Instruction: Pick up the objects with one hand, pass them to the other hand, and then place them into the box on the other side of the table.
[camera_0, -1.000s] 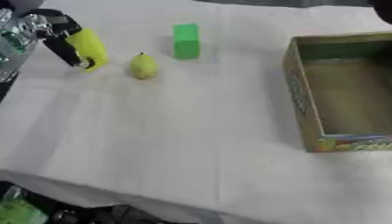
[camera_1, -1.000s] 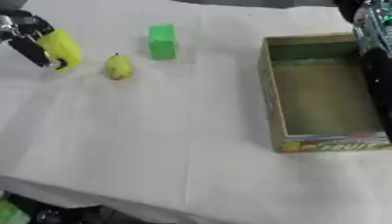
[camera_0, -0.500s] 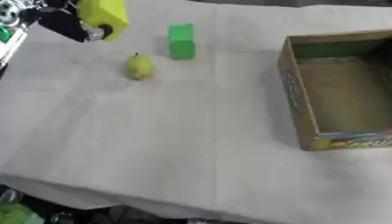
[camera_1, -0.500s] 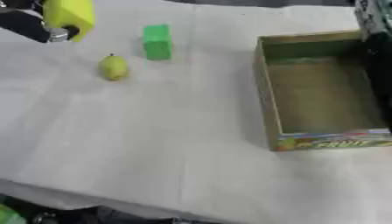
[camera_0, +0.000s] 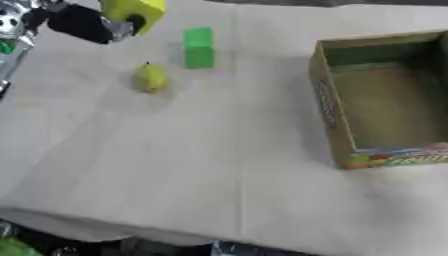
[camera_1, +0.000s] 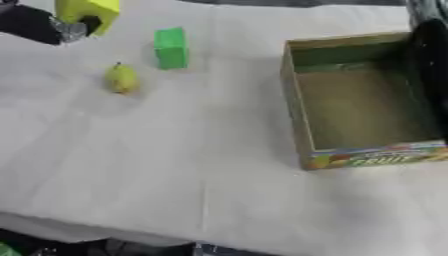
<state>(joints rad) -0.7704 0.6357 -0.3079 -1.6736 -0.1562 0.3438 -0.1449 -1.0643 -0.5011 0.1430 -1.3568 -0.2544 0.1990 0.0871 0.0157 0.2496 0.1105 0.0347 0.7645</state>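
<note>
At the top left my left hand (camera_0: 80, 23) is shut on a yellow block (camera_0: 133, 10), held up above the table. A green block (camera_0: 199, 47) lies on the white cloth just to the right of it. A small yellow-green pear (camera_0: 150, 78) sits below and left of the green block. The open cardboard box (camera_0: 329, 102) stands at the right with nothing showing inside. In the right eye view a dark blurred part of my right arm (camera_1: 429, 60) runs down the right edge, over the box's far side.
The white cloth (camera_0: 201, 165) covers the table, with its front edge at the bottom. A green thing (camera_0: 13, 247) shows below that edge at the lower left. Metal parts of my left arm (camera_0: 10, 35) fill the left edge.
My left hand has risen from the cloth with the yellow block and carried it up and to the right. The pear, green block and box stay put.
</note>
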